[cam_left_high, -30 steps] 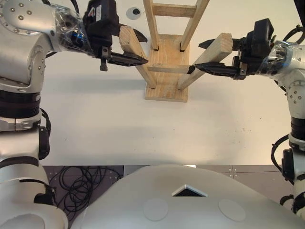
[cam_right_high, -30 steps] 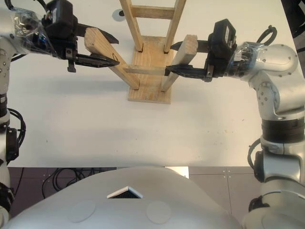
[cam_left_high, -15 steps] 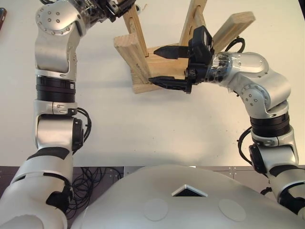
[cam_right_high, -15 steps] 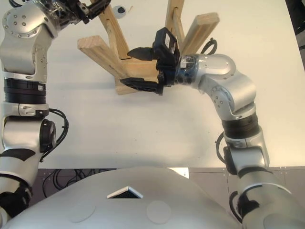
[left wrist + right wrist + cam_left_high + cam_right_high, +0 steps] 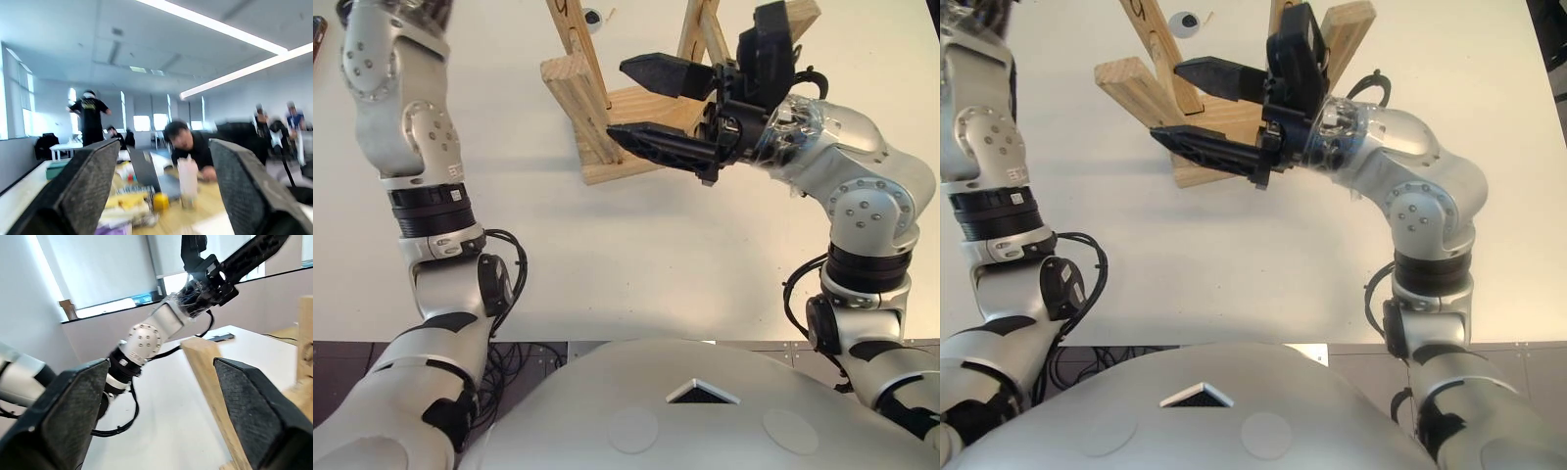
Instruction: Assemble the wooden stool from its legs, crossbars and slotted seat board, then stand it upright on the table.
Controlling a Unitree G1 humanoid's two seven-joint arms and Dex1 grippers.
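The wooden stool (image 5: 607, 108) sits upside down on the white table (image 5: 607, 255), its seat board (image 5: 1197, 174) low and its legs (image 5: 1151, 34) slanting up and away. One thick leg end (image 5: 563, 70) juts toward my left. My right gripper (image 5: 618, 100) hovers open just in front of the seat board, holding nothing; in the right wrist view a leg (image 5: 210, 377) stands beyond its spread fingers (image 5: 78, 401). My left arm (image 5: 406, 108) is raised high at the far left. In the left wrist view my left gripper (image 5: 164, 144) is open and empty, pointing out into the room.
A small round white and black disc (image 5: 1183, 20) lies on the table behind the stool. A dark object (image 5: 318, 29) sits at the far left edge. Cables (image 5: 499, 357) lie on the floor past the table's near edge.
Both grippers have let go of the stool legs they held a second ago. The stool has been turned on the table. The left arm has swung up high; the right gripper has moved toward the middle, open.
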